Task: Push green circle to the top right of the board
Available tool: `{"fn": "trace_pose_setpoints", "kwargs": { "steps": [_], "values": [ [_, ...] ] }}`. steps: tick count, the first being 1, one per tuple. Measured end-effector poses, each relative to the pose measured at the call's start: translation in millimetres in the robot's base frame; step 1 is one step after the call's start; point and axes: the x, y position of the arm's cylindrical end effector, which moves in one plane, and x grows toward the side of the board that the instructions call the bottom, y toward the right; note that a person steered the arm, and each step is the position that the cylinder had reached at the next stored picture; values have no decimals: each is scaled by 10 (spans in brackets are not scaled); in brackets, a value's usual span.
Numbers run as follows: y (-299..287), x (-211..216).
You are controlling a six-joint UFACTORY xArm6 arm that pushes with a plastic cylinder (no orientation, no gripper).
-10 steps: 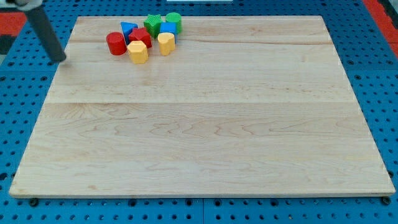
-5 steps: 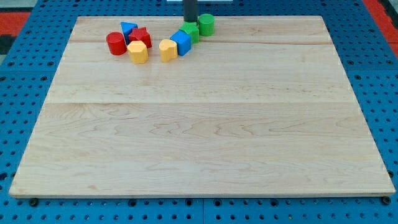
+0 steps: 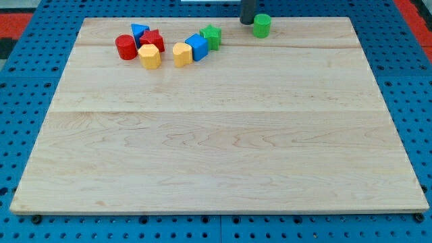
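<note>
The green circle [image 3: 262, 25] stands near the board's top edge, a little right of centre. My tip [image 3: 247, 22] touches or nearly touches its left side. The green star [image 3: 211, 35] lies to the left of them, apart from the circle. The wooden board [image 3: 223, 135] fills most of the view.
Left of the green star sit a blue block [image 3: 197, 47], a yellow block [image 3: 181, 53], another yellow block [image 3: 149, 57], a red star [image 3: 153, 39], a blue triangle [image 3: 139, 31] and a red cylinder [image 3: 125, 47]. A blue pegboard [image 3: 418, 101] surrounds the board.
My tip swept from the far left across the top, then moved right. The green circle slid right, away from the green star. The blue and yellow blocks were shifted earlier.
</note>
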Motion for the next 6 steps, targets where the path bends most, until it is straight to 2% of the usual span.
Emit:
{"fn": "trace_pose_setpoints", "kwargs": {
  "steps": [2,4,5,6],
  "values": [
    [276,304],
    [572,340],
    [508,335],
    [243,118]
  ]
}}
